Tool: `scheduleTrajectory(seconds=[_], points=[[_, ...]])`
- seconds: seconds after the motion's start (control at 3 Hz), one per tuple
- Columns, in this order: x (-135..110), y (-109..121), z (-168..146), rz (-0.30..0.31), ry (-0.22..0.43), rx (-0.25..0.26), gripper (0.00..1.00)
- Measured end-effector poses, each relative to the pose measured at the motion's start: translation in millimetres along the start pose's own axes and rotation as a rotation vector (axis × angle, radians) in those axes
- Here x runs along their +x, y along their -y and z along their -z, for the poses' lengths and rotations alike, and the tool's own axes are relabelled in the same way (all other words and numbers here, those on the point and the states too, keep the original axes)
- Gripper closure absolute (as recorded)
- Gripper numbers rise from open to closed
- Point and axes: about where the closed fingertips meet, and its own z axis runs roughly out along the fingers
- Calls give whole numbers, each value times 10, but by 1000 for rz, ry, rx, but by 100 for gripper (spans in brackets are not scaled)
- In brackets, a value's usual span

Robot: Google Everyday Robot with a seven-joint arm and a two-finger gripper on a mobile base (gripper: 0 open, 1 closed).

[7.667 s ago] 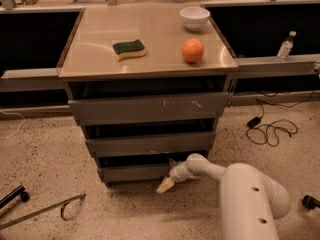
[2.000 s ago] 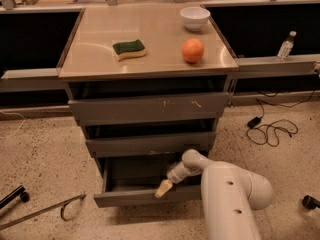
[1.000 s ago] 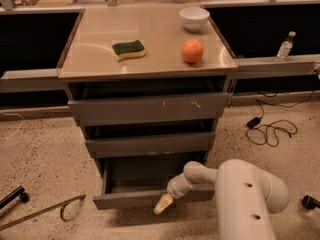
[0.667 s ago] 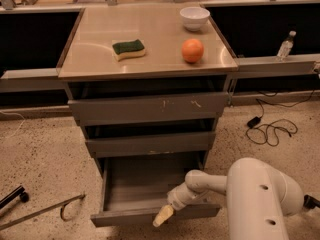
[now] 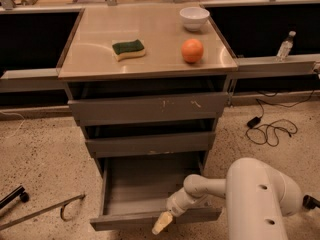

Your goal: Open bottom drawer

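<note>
The bottom drawer (image 5: pixel 135 184) of the grey metal cabinet stands pulled far out, its shallow grey tray interior bare. Its front panel (image 5: pixel 120 220) is at the lower edge of the view. My gripper (image 5: pixel 162 223) sits at that front panel, right of its middle, with the cream fingertips hanging over the panel's face. My white arm (image 5: pixel 250 194) reaches in from the lower right. The mid-sized drawer front (image 5: pixel 150 145) and the tall scratched top drawer front (image 5: pixel 149 108) above it stay pushed in.
On the cabinet top (image 5: pixel 95 54) lie a green sponge (image 5: pixel 128 49), an orange (image 5: pixel 192 50) and a white bowl (image 5: pixel 194 17). A black cable (image 5: pixel 270 131) lies on the floor at right. A metal bar (image 5: pixel 42 211) lies at lower left. A bottle (image 5: pixel 285 45) stands on the right ledge.
The bottom drawer has slid out from shut to far open. My gripper has moved toward the camera with its front panel.
</note>
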Motion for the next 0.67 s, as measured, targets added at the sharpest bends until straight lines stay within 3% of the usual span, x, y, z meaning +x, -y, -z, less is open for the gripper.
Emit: scheduleTrajectory(seconds=[0.67], points=[[188, -341, -75, -61, 0, -64, 0]])
